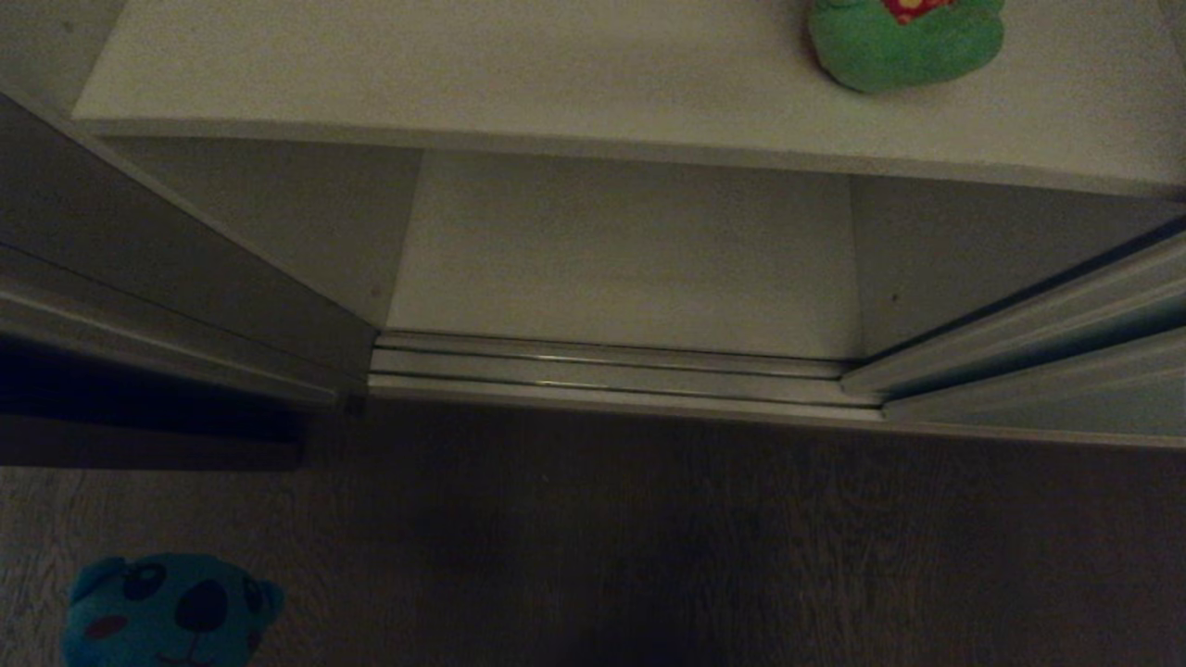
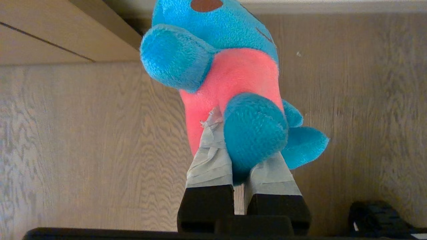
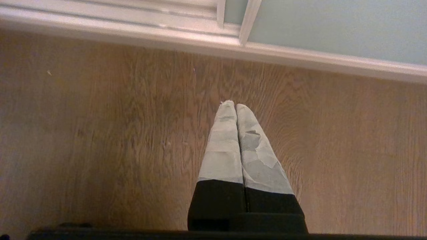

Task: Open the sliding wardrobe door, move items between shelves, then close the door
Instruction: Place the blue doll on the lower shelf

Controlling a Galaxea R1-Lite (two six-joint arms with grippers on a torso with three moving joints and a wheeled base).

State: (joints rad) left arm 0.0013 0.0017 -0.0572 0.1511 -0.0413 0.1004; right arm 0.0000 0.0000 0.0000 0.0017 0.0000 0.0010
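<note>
Blue toy [image 2: 230, 66] hangs over the floor [image 2: 83, 143], pinched by just one leg in the left fingers [image 2: 210, 156], so it could slip out; right fingers [image 3: 230, 140] are clenched on nothing.

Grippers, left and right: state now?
Left gripper: shut on the blue plush toy, held above the wooden floor.
Right gripper: shut, empty, over the floor.

Left gripper [image 2: 233, 133] pinches a toy; right gripper [image 3: 236, 108] hangs empty (taped fingers pressed together).
</note>
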